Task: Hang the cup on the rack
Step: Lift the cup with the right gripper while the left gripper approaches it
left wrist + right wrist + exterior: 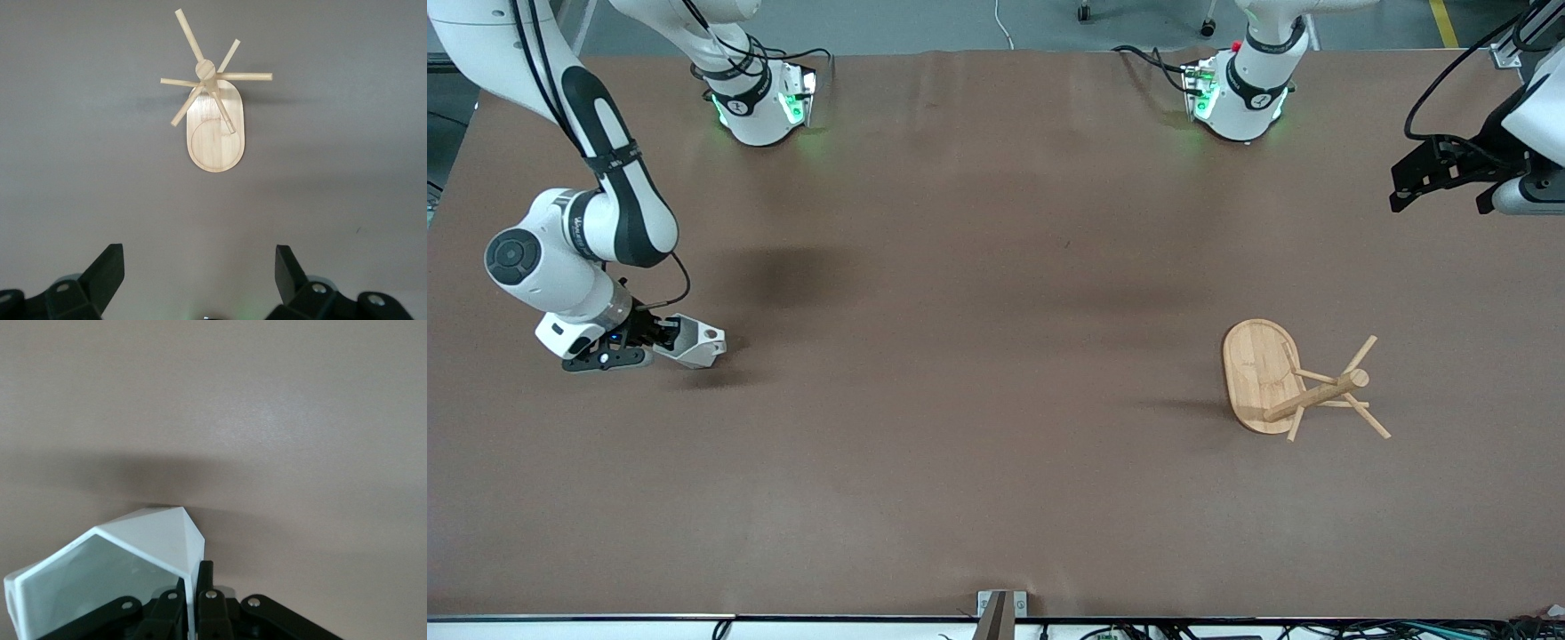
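Right gripper [660,336] clamps the rim of the white cup [694,343] low at the right arm's end of the table [960,267]. Left gripper [1440,182], fingers apart, waits over its own end, near the bamboo rack [1263,373], which stands well apart from the cup.

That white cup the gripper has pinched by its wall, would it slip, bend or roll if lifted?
The cup looks stiff: its flat facets hold sharp edges in the right gripper, shut on one thin wall. It is probably light, being small and hollow. Gripped at one edge, it might swivel or slip. Its flat faces should keep it from rolling on the table.
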`<state>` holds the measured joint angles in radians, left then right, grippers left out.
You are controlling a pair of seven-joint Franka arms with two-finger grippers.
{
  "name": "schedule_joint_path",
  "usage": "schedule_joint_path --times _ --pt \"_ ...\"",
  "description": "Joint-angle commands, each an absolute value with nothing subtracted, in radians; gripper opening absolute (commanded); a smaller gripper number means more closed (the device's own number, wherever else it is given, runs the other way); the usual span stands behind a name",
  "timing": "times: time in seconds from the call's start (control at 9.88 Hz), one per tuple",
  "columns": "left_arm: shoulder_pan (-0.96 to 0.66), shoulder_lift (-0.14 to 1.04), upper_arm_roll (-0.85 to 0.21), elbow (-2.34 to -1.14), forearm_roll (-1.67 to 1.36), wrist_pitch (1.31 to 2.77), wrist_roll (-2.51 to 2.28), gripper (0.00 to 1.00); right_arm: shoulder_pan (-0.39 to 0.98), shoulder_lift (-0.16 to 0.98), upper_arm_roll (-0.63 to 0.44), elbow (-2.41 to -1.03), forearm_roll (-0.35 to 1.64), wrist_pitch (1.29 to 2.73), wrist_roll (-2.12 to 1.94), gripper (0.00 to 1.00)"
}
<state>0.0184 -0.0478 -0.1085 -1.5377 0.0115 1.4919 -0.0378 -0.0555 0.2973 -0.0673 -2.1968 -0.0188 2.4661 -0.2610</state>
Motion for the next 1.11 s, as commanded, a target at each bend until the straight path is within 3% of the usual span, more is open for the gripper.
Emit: schedule_joint_path --times 0.0,0.3,0.81,1.01 --pt "0.020 -0.028 -0.109 -1.543 0.011 1.485 -0.017 1.00 0.017 0.255 -0.035 -2.000 -0.018 2.122 -0.253 0.01" --pt "0.017 -0.026 -0.109 -1.542 -0.006 1.485 -0.020 1.00 0.037 0.253 0.021 -1.827 0.297 1.838 -0.233 0.01" --pt "0.009 -0.003 -0.117 -1.560 -0.238 1.463 -0.017 1.00 0.061 0.287 0.210 -1.822 0.964 1.821 -0.235 0.01" --pt "-0.049 -0.006 -0.207 -1.560 -0.320 1.480 -0.009 1.00 0.103 0.301 0.261 -1.822 1.160 1.822 -0.232 0.01"
